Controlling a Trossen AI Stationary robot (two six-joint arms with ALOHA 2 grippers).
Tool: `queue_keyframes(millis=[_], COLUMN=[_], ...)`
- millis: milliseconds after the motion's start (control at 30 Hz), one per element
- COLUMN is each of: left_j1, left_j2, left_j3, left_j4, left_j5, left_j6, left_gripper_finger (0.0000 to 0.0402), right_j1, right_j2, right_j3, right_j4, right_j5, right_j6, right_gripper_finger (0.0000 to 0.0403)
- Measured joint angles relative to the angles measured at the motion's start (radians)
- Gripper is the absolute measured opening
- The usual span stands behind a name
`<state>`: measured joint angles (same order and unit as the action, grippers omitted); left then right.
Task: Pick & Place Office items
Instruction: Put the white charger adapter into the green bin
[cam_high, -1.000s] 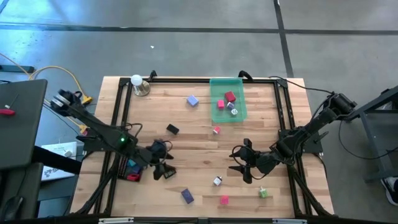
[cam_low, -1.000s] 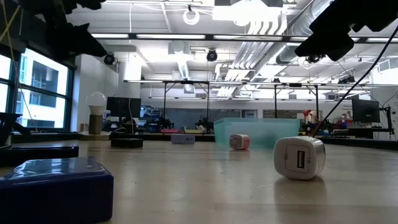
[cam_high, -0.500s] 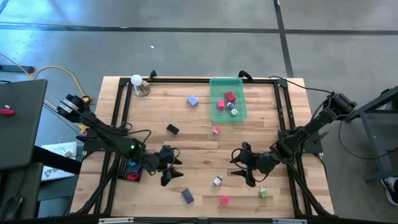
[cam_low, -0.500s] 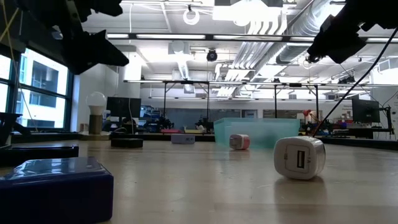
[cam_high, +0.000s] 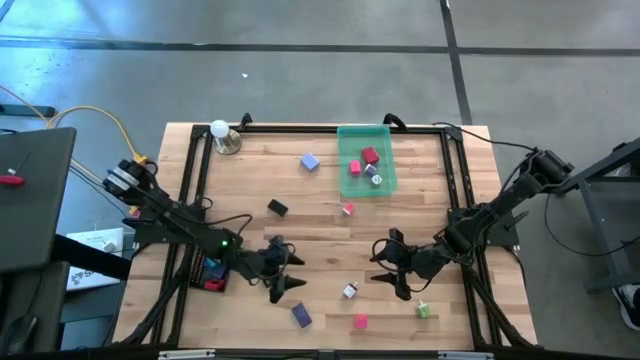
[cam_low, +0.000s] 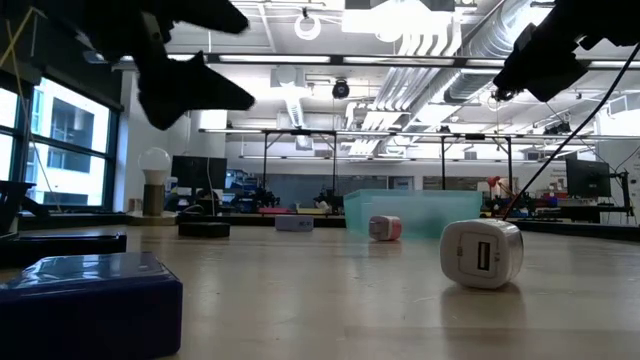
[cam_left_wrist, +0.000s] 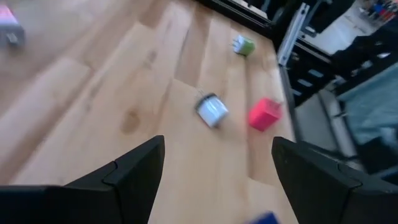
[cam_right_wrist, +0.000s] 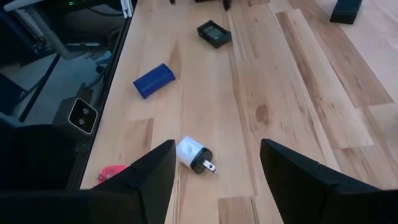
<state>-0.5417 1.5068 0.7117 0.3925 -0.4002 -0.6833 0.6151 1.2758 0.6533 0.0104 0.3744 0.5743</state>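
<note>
High view puts the white charger block loose on the table's front half, and the right gripper hangs just beside and above it, fingers apart and holding nothing. The right wrist view shows that same white charger block lying on its side between the two dark fingers, prongs out to one side. To my eye this piece is not in hand. A good pick would bring the fingers straight down over the white body rather than the prongs, so it does not skid or twist away as they close.

Near it lie a pink block, a green plug and a blue block, all apart from one another, so there is room to come down cleanly. Farther back the green tray already holds a few pieces, which looks like the drop place. The left gripper hovers over bare wood above the blue block, its fingers also spread and empty; it should keep clear of the right arm's path.
</note>
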Motion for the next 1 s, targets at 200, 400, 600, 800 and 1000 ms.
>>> queue_keyframes(millis=[200,400,600,800,1000], left_j1=[0.015,0.012,-0.02,-0.013,0.006], left_j2=[0.141,0.284,0.381,0.472,0.559], left_j3=[0.072,0.226,0.334,0.38,0.426], left_j4=[0.102,0.098,0.085,0.089,0.14], left_j5=[-0.023,-0.057,-0.144,-0.173,-0.122], left_j6=[0.251,0.411,0.511,0.395,0.398], left_gripper_finger=[0.0289,0.0289,0.0289,0.0289,0.0289], right_j1=[0.0,0.0,0.0,0.0,0.0], right_j2=[0.0,0.0,0.0,0.0,0.0], right_j3=[0.0,0.0,0.0,0.0,0.0], right_j4=[0.002,-0.006,-0.014,-0.023,-0.016], right_j5=[0.0,0.0,-0.001,-0.008,-0.008], right_j6=[-0.004,-0.004,-0.004,-0.004,-0.004], right_gripper_finger=[0.0223,0.0223,0.0223,0.0223,0.0223])
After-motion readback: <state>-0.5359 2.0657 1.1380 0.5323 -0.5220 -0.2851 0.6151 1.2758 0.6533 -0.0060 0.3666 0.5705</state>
